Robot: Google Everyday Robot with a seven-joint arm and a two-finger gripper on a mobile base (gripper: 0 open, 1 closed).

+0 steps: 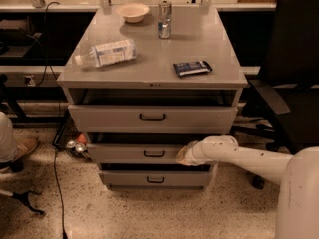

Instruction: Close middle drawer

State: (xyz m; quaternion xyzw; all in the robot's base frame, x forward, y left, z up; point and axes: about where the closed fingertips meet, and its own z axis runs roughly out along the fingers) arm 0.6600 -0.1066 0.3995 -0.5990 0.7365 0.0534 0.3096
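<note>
The middle drawer (129,153) of the grey cabinet shows its flat front and small dark bar handle (153,154). It stands slightly out, with a dark gap above its front. My gripper (183,156) rests against the right part of that drawer front, to the right of the handle, at the end of my white arm (244,158). The top drawer (152,117) above it is taller and wider. The bottom drawer (155,179) lies below.
On the cabinet top (149,71) lie a plastic bottle (105,53), a bowl (132,12), a can (164,19) and a dark snack packet (192,67). A black office chair (291,78) stands at the right. A cable (56,183) runs over the floor at the left, by a shoe (17,148).
</note>
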